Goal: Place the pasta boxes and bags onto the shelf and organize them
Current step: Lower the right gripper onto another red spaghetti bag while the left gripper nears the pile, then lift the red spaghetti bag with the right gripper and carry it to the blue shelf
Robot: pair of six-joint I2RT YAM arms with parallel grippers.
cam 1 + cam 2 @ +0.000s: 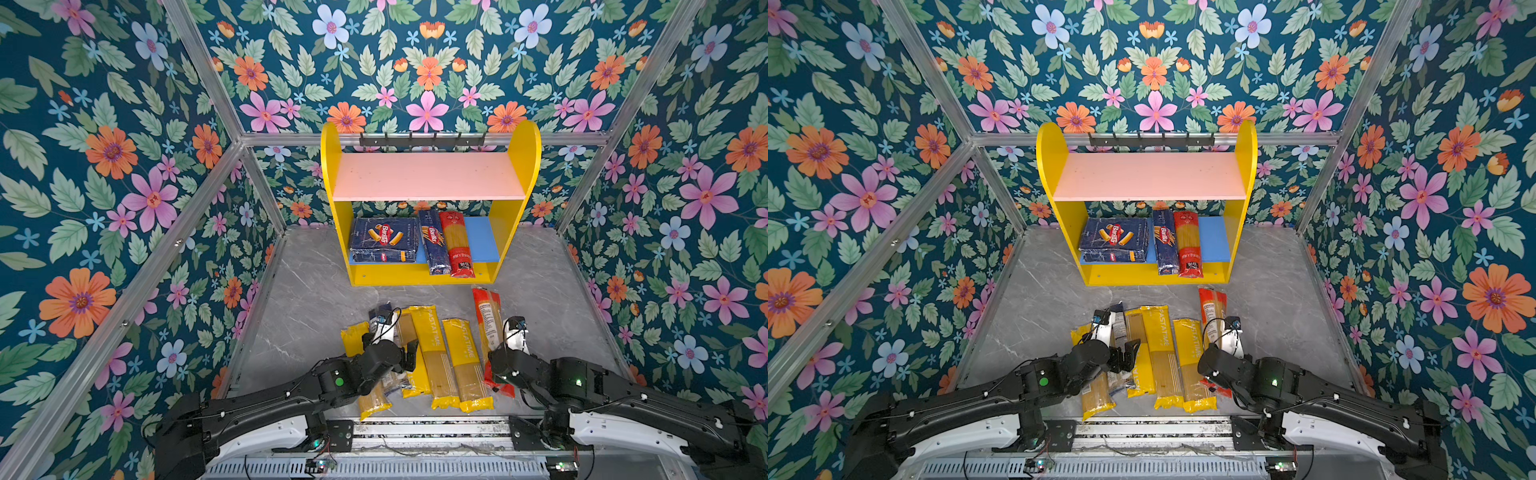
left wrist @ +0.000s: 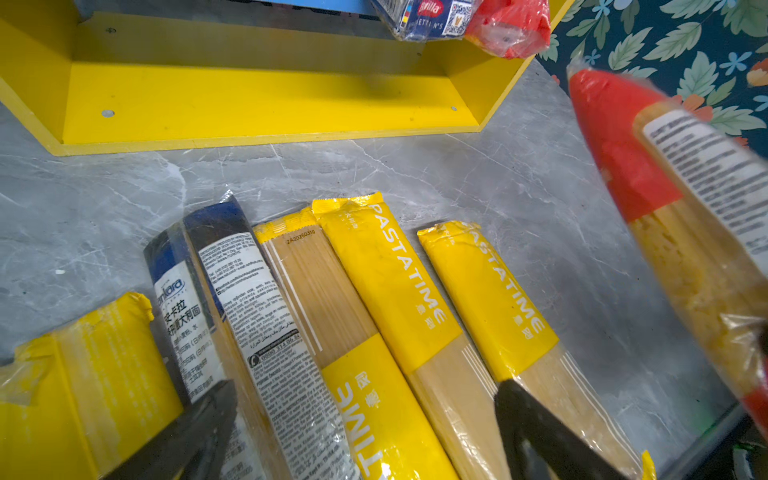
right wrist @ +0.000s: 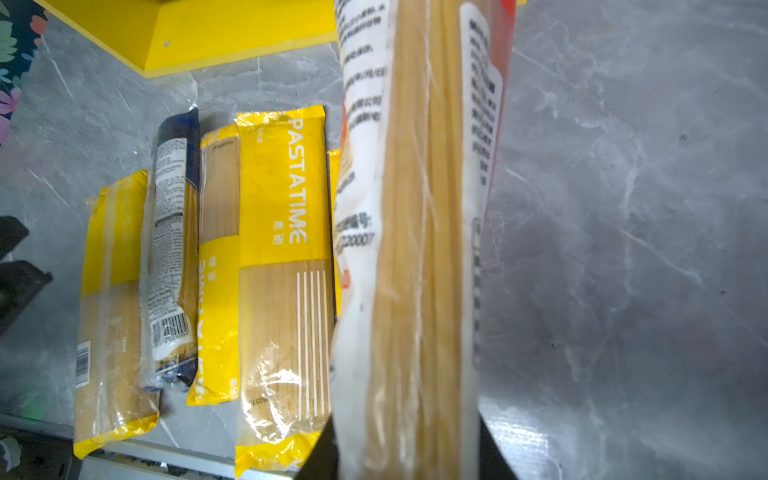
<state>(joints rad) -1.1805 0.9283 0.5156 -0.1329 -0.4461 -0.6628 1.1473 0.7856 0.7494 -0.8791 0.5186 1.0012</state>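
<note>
The shelf [image 1: 514, 166] stands at the back. Its blue lower board [image 1: 482, 243] bears the wide pasta box [image 1: 384, 239], the narrow pasta box [image 1: 434, 245] and a red bag [image 1: 457, 247]. Several yellow bags [image 1: 430, 345] and a navy bag [image 2: 199, 299] lie side by side on the table in front. My right gripper [image 3: 409, 453] is shut on a red-and-clear bag [image 1: 487, 316] near its close end, and the far end points at the shelf. My left gripper [image 2: 370, 432] hovers open over the navy and yellow bags, holding nothing.
Grey marble tabletop [image 1: 307, 316] shows to the left and right of the bags. Floral walls with aluminium rails [image 1: 199, 195] close in three sides. A metal rail [image 1: 415, 428] runs along the front edge beneath both arms.
</note>
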